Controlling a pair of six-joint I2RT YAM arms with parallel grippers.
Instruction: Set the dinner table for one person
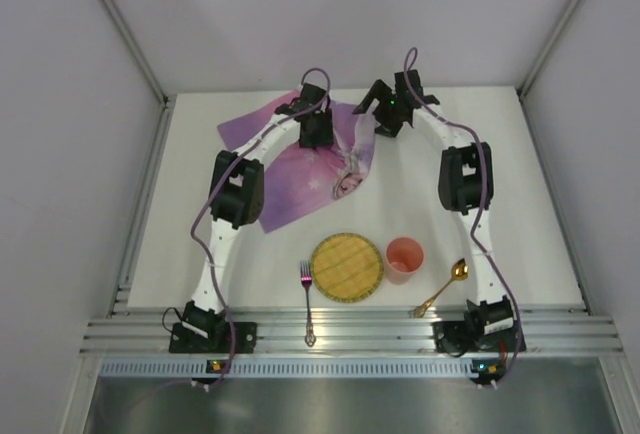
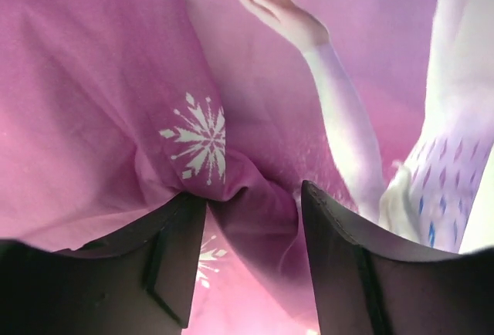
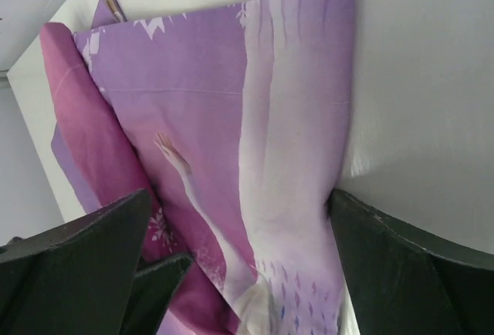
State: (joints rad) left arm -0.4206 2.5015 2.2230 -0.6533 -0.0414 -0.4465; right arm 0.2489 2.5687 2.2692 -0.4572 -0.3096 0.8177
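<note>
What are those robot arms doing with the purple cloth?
They're setting dinner. The left gripper straddles a bunched fold of the purple placemat, which lies crumpled at the far side of the white table. The right gripper hangs open over its edge. A plate, cup, fork and spoon wait nearer the arms' bases.

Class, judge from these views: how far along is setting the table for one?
Done: round yellow patterned plate, pink cup, metal fork and gold spoon sit on the white tabletop. In hand: left gripper straddles a fold of the crumpled purple printed cloth placemat. Remaining, likely: flatten it, arrange everything on it.
</note>
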